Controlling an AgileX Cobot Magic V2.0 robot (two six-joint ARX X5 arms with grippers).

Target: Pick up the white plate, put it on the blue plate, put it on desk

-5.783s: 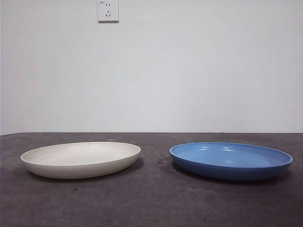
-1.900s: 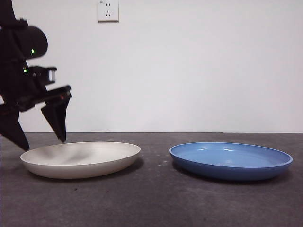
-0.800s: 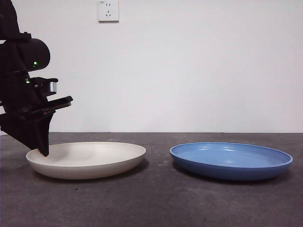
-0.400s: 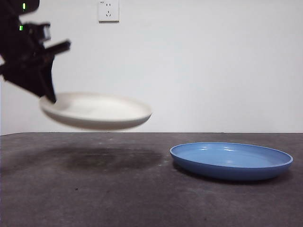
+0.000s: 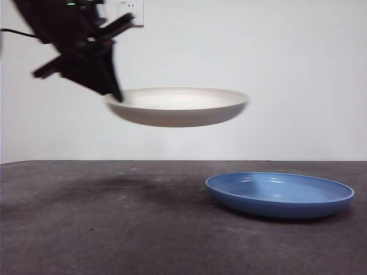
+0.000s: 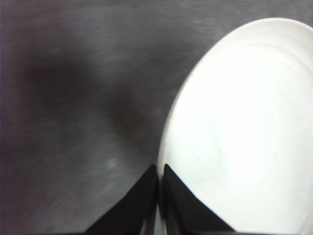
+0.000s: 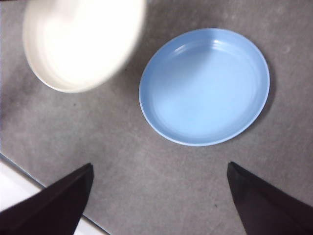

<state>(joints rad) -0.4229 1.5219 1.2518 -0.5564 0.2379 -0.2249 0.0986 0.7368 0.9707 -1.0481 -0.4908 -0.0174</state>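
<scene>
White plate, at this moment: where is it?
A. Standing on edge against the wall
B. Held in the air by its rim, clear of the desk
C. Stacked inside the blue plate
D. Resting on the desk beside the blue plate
B: the left pincer is shut on the rim of the white plate, which hangs well above the desk, not yet over the blue plate.

Lab-like test setup: bare white wall (image 5: 258, 69), wall socket (image 5: 135, 10), plain desk (image 5: 114, 229).
</scene>
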